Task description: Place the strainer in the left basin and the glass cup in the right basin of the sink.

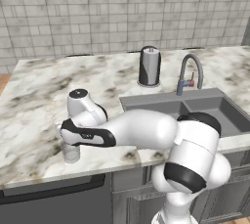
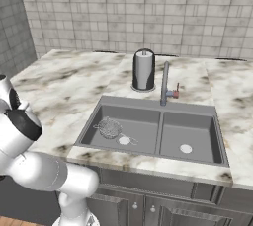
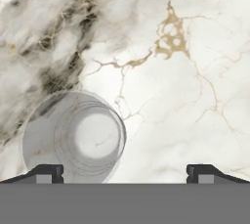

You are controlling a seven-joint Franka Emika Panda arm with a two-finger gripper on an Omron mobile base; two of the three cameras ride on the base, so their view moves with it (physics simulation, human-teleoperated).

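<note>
Two-finger gripper (image 3: 125, 171) standing fully open, holding nothing; clear cylindrical glass cup (image 3: 73, 137) sitting at 9 o'clock, beside left fingertip (image 3: 46, 173). No legible writing.

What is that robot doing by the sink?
It is putting things in the sink. The strainer already lies in the left basin. Now the arm reaches over the counter, with its claw open above the glass cup. The cup stands on the marble, off toward one finger, not yet grabbed. The right basin holds nothing yet.
</note>
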